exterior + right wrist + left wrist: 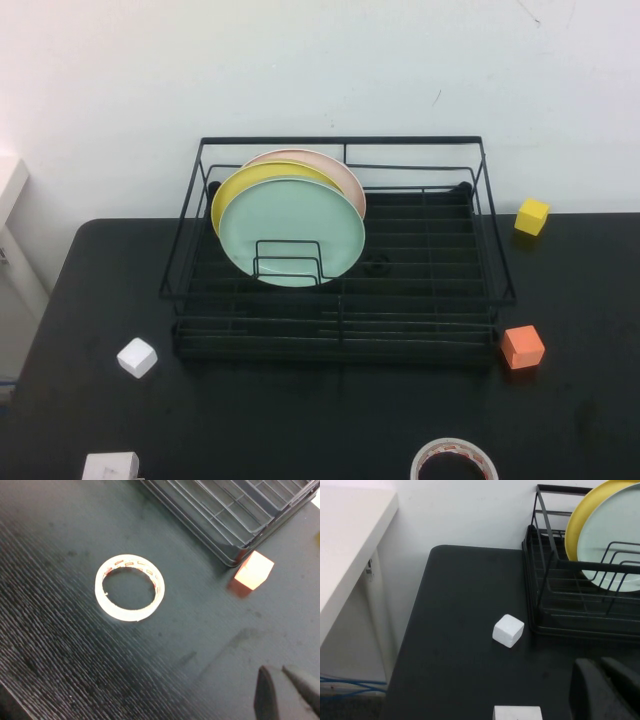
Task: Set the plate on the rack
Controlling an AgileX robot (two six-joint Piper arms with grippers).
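The mint-green plate (292, 225) stands upright in the small wire holder (288, 262) inside the black wire rack (340, 330), in front of a yellow plate (235, 190) and a pink plate (335, 165). The left wrist view shows the plate (615, 535) and the rack (545, 580) too. Neither gripper shows in the high view. My left gripper (598, 662) is shut and empty, over the table near the rack's left front corner. My right gripper (276, 670) is shut and empty over the table in front of the rack's right corner (215, 525).
A white cube (137, 357) lies left of the rack and a white block (110, 467) at the front edge. An orange cube (522, 347) sits by the rack's right front corner, a yellow cube (532, 216) behind it, and a tape roll (454, 462) at the front.
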